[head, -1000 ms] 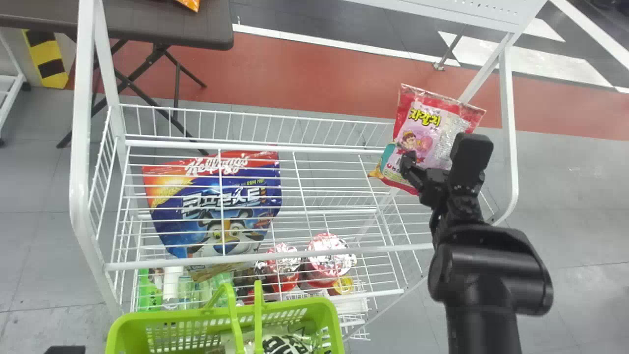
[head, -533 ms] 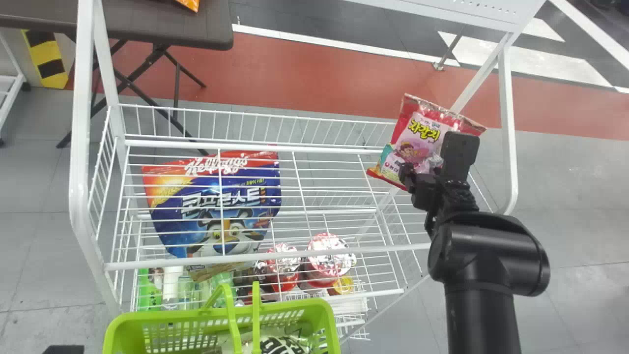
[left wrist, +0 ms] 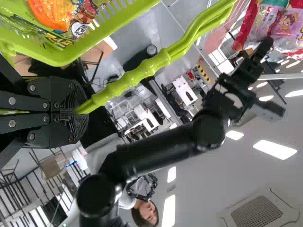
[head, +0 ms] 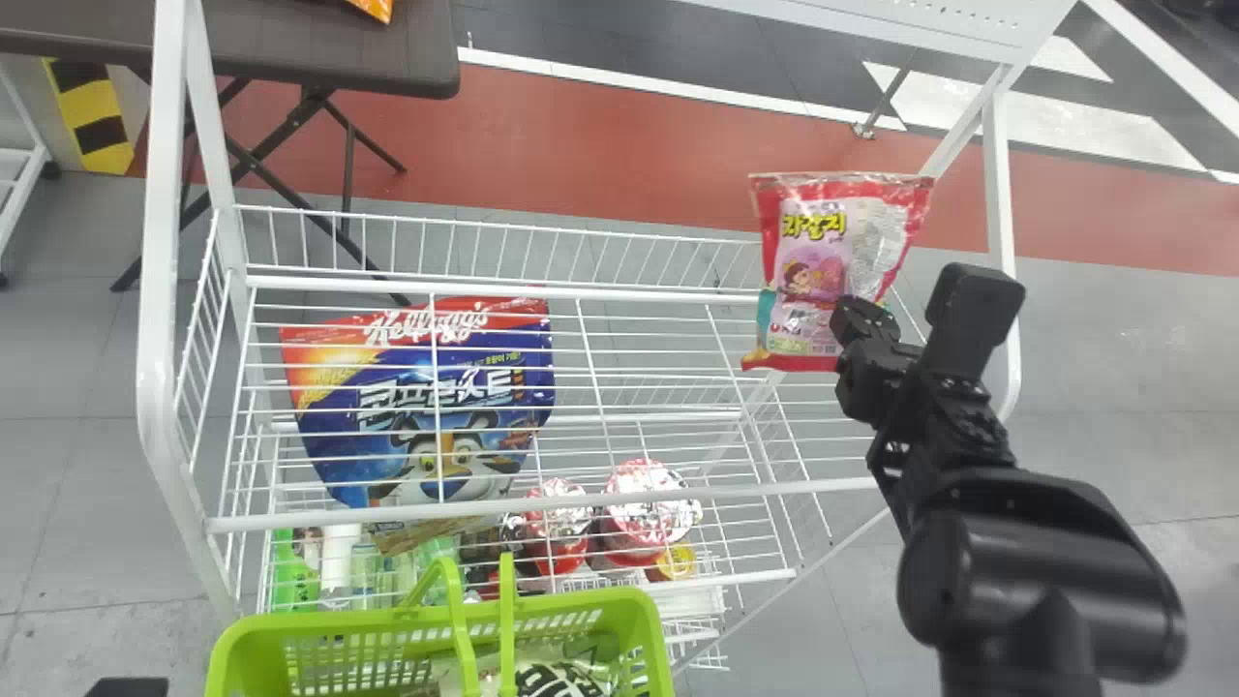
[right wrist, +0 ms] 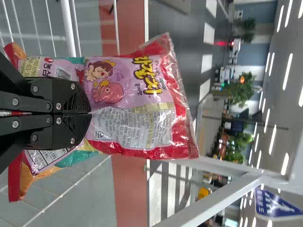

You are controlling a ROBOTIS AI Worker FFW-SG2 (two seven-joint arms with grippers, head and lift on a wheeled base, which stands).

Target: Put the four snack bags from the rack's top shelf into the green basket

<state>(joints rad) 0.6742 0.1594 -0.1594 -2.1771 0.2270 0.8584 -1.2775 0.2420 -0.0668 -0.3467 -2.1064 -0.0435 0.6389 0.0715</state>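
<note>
Crinkly red-and-pink snack bag (head: 808, 257) clamped in my right gripper (right wrist: 91, 113), fingers pressed together on its lower middle. Bag hangs in the air over the right end of the wire shelf (head: 581, 290), crimped edge uppermost. Left gripper (left wrist: 81, 108) is closed around the green basket's (head: 581, 604) handle (left wrist: 142, 68).

Handling, my reckoning: very light, soft, puffed with air; glossy film, likely slippery. Contents probably brittle, so a hard squeeze could crush them or pop a seam. Present hold on the lower middle looks serviceable, film gathered between my pads; for the next bag I'd favour slack film or the flat crimp over the full belly.

Views compared: right wrist view gives the pinch close up, lower corners flaring either side of my fingers; in the head view the black arm partly covers it. Left wrist view adds the grip on the handle and an orange-printed snack bag (left wrist: 53, 14) in the basket; head view gives the bag-to-basket offset, well apart.
</note>
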